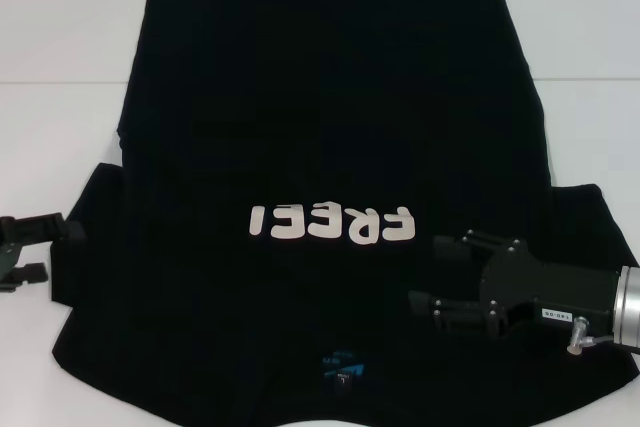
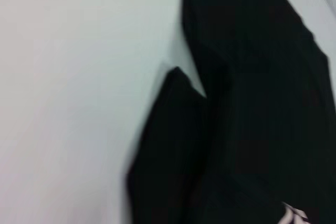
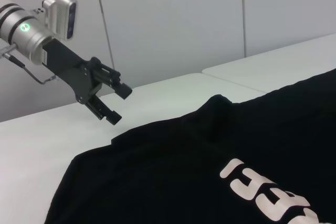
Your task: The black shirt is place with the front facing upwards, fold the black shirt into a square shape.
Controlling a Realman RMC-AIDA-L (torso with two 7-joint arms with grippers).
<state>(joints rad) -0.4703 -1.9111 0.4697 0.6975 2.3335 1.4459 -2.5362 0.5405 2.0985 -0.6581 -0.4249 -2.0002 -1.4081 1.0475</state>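
Observation:
The black shirt (image 1: 330,117) lies flat on the white table, front up. Its cream letters (image 1: 331,224) read upside down from the head view, and a small blue neck label (image 1: 340,367) sits near the front edge. My right gripper (image 1: 425,269) hovers open over the shirt's right side, just right of the letters, holding nothing. My left gripper (image 1: 45,249) stands open at the left, beside the left sleeve (image 1: 95,237). The right wrist view shows this left gripper (image 3: 121,105) above bare table next to the shirt (image 3: 210,150). In the left wrist view the sleeve (image 2: 173,145) lies on the table.
The white table (image 1: 60,127) shows on both sides of the shirt and behind it. A seam between two tabletops (image 3: 210,74) runs past the far sleeve. Grey wall panels (image 3: 173,19) stand behind the table.

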